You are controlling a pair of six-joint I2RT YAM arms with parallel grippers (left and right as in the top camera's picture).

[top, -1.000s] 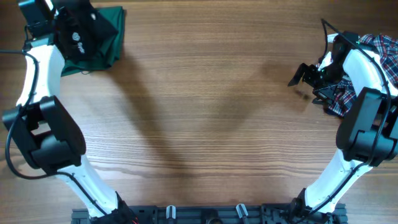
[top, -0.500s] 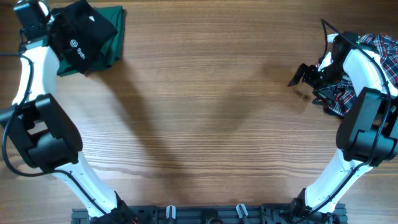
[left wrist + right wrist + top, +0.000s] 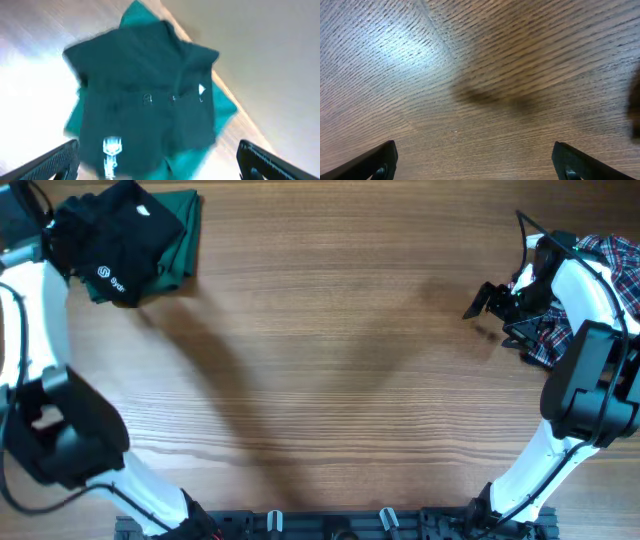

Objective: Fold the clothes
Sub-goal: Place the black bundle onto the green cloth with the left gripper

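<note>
Black plastic fingers of the left gripper (image 3: 160,165), spread wide to the two lower corners of the wrist view, with nothing between them. Past the fingertips and apart from them, the black short-sleeved polo shirt of soft fabric (image 3: 145,100), blurred, in a compact bundle, with a row of small buttons across the middle and a small white logo (image 3: 112,147) near the lower edge. Under the shirt and touching it, a solid green garment (image 3: 226,107), visible only around the edges. From overhead, both at the far left corner of the brown wood-grain table (image 3: 340,360), the black shirt on top and covering most of the green cloth, green bare along the right side. Left arm along the table's left edge, its gripper partly outside the overhead picture. Well apart on the other side, the right gripper (image 3: 477,165), likewise gaping and empty, hovering over bare wood with only a shadow beneath. Just behind it at the right edge, a crumpled red-white-blue plaid shirt (image 3: 612,255), partly hidden by the white arm.
</note>
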